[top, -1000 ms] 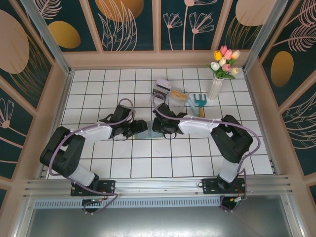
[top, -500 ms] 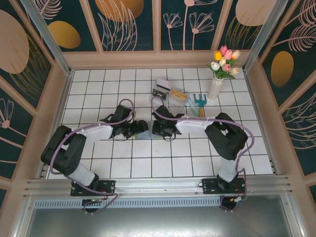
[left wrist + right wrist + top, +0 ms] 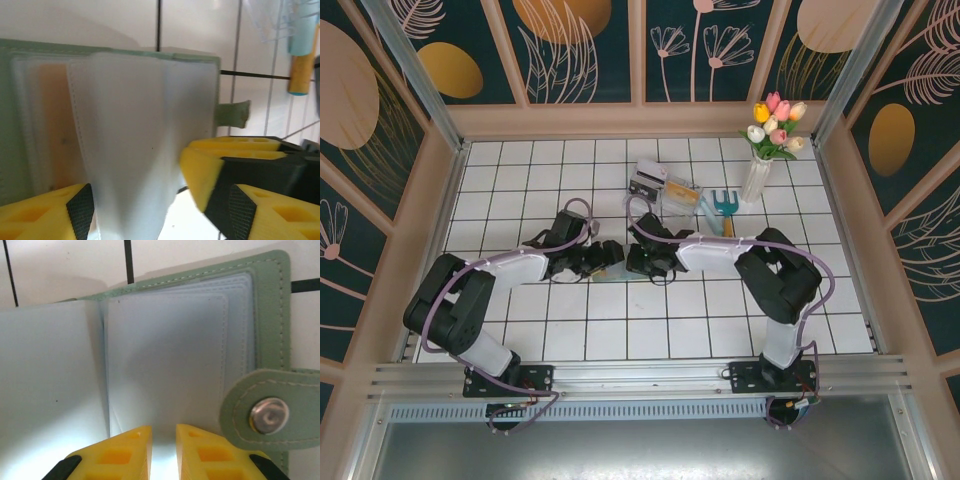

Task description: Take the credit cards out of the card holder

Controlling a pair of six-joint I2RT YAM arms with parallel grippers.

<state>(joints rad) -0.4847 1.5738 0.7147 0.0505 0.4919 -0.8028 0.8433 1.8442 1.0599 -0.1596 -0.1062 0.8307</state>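
The grey-green card holder [image 3: 620, 270] lies open on the white tiles between both grippers. In the left wrist view the card holder's green edge [image 3: 6, 150] frames clear sleeves, and a tan-orange credit card [image 3: 52, 125] shows through one of them. One sleeve leaf [image 3: 130, 150] stands up between the wide-apart fingers of my left gripper [image 3: 162, 210], which is open. In the right wrist view the card holder [image 3: 270, 315] shows its snap strap [image 3: 269, 415]. My right gripper [image 3: 163, 450] is nearly closed, its fingers still apart over a clear sleeve [image 3: 165, 355]. Left gripper [image 3: 610, 257] and right gripper [image 3: 638, 262] almost touch.
A clear plastic tray [image 3: 665, 188] stands behind the card holder. Beside it lies a teal garden fork [image 3: 724, 207] with an orange handle [image 3: 300, 70]. A white vase of tulips [image 3: 760, 170] stands at the back right. Wooden walls enclose the tiled floor.
My left gripper has crept a little to the right, closer to the right gripper. The right arm shifted slightly left and then held still.
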